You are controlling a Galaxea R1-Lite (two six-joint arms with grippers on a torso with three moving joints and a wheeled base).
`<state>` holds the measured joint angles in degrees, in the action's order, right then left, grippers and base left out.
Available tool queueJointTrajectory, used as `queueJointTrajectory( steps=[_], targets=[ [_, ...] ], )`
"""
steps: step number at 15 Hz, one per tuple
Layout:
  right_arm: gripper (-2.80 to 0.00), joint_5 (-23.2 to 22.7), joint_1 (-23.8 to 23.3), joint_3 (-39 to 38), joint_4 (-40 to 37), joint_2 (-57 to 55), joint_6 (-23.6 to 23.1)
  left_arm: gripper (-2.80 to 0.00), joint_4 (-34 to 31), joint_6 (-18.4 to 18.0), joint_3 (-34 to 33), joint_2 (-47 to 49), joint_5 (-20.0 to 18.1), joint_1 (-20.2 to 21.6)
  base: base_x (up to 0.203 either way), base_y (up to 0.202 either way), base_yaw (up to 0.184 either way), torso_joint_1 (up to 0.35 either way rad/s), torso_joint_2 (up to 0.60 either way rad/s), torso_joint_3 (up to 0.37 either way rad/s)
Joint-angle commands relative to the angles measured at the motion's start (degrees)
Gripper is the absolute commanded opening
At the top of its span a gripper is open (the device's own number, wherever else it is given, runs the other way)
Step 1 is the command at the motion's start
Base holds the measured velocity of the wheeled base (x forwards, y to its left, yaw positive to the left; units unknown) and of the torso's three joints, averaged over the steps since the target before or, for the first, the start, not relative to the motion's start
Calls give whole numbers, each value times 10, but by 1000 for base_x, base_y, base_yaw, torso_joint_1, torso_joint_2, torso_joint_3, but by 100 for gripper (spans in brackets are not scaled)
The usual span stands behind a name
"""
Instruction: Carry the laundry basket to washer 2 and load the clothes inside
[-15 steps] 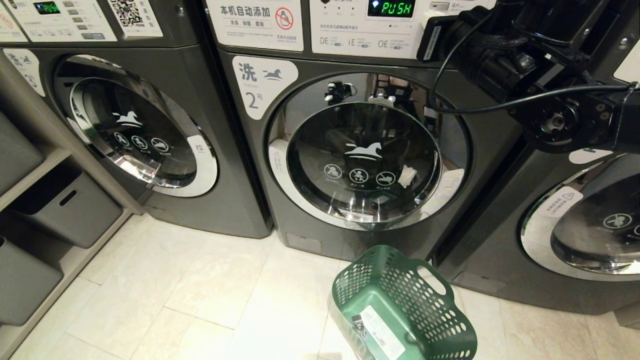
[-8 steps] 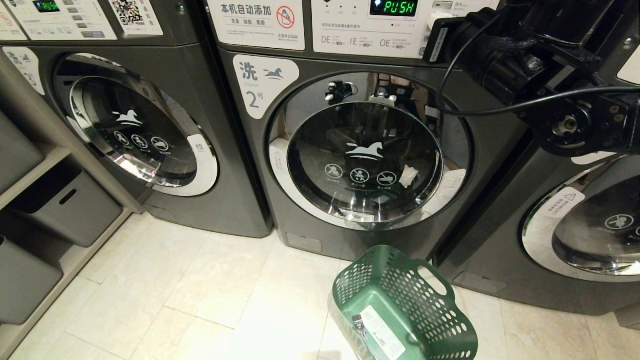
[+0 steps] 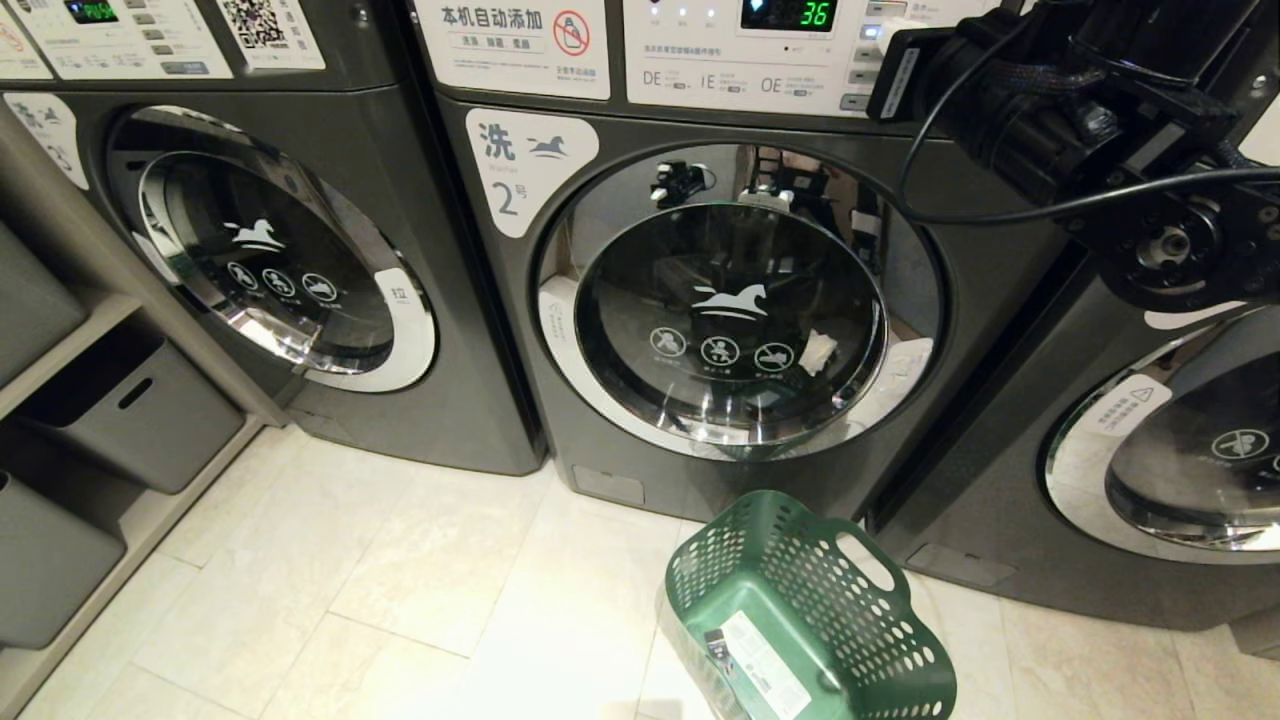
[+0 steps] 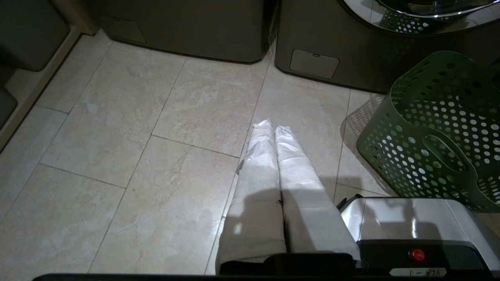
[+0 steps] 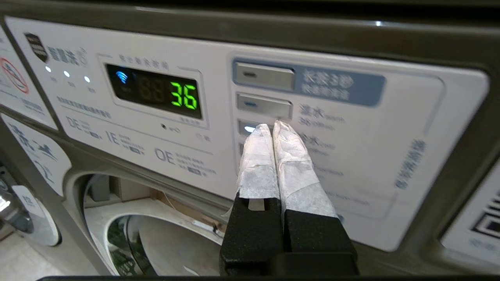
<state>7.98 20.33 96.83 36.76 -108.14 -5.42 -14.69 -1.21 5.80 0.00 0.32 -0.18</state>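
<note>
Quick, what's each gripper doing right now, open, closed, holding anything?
Left gripper: closed, empty, above the floor.
Right gripper: closed, empty, fingers at the washer's button panel.

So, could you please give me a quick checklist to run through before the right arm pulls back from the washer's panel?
1. Washer 2 door shut: ok, closed in the head view.
2. Programme registered: ok, display reads 36.
3. Right gripper clear of the buttons: not ok, shut fingertips sit at the lit button; contact cannot be told.
4. Basket emptied: ok, upright on the floor, inside looks empty.
5. Clothes loaded: cannot tell, dark glass hides the drum.
6. Left gripper out of the way: ok, shut, empty, low over the floor tiles.
</note>
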Motion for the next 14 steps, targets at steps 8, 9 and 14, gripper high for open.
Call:
queueJointTrajectory(
  steps=[8, 9, 14],
  targets=[
    [-280, -20, 20, -139, -9, 89, 20, -280, -1, 0, 0, 0, 0, 0, 0, 0, 0, 0, 0, 0],
    [-280, -20, 22, -136, -6, 82, 18, -280, -1, 0, 0, 0, 0, 0, 0, 0, 0, 0, 0, 0],
    [-280, -20, 30, -115, 7, 48, 14, -280, -1, 0, 0, 0, 0, 0, 0, 0, 0, 0, 0, 0]
  ],
)
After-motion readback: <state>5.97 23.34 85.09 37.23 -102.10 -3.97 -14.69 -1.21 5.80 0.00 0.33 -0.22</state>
